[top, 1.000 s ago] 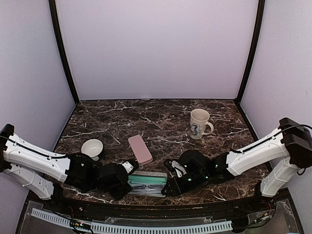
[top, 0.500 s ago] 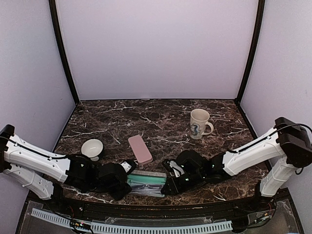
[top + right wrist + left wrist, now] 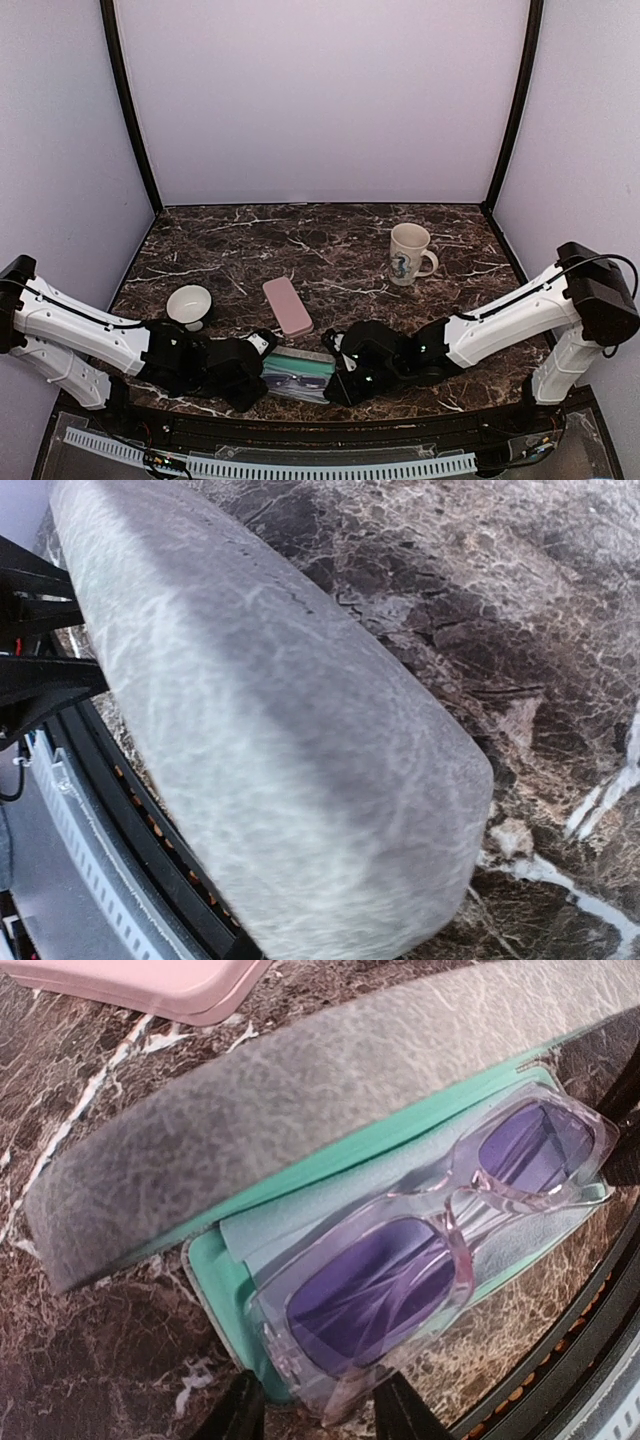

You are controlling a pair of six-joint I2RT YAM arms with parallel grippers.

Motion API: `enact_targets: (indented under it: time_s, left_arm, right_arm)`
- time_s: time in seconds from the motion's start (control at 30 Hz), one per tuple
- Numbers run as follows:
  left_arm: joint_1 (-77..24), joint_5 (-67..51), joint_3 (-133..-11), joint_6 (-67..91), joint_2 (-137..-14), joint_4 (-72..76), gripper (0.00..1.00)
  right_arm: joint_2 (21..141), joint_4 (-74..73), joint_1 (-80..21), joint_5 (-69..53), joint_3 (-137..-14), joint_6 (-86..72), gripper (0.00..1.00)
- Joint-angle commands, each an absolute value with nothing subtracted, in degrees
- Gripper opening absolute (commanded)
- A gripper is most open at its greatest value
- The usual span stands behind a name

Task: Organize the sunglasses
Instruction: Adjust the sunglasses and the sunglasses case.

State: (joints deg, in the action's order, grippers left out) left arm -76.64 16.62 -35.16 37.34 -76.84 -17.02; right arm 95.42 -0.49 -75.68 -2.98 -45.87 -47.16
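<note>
Grey-shelled, teal-lined: found at the near edge of the table (image 3: 330, 235) as a case (image 3: 300, 1110), lying open between the two arms. Cradles the sunglasses (image 3: 440, 1250), with a translucent pinkish frame and purple lenses, folded and lens-up on a pale cloth (image 3: 290, 1228) in the tray half. Only this one pair to be seen; no sign of a second.

Straddling the tray's near end with the left gripper (image 3: 320, 1415), fingers (image 3: 240, 1415) apart on either side of the frame's corner. Cannot tell whether pinching or merely bracketing. Set at the case's right end with the right gripper (image 3: 342, 372). No view of its fingers from its own wrist, only grey lid, so cannot tell released or clenched there either.

Judged as the closing step: packed already, lid not yet down, leaning partway over the tray. Next calls for swinging the lid over and down without catching the frame's raised corner or the cloth, while bracing the tray against sliding toward the edge. Worth clearing the left fingers from the seam before shutting.

Elsewhere: a pink case (image 3: 287, 305) just behind, shut; a bowl (image 3: 189, 303) to the left; a mug (image 3: 408, 253) further back on the right.
</note>
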Motion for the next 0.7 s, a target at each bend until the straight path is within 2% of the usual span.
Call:
enact_targets:
  time_s: [0.0,0.5,0.67]
  left_arm:
    - [-76.30,19.29,-34.39,39.75,-76.12,-18.32,0.38]
    - [-76.38,19.65,-33.96,42.43,-77.03,-18.08,0.28]
    - [-76.44,18.25,-34.19,42.10,-74.75,-18.79,0.34]
  right_arm:
    - [97.88,-6.08,-78.61,6.01,-48.46,-46.54,0.18]
    - [98.58,-9.09,-83.32,16.16,-49.91,-46.87,0.16]
    - [93.87,-7.30,-83.41,16.43,-46.96,-47.93,0.16]
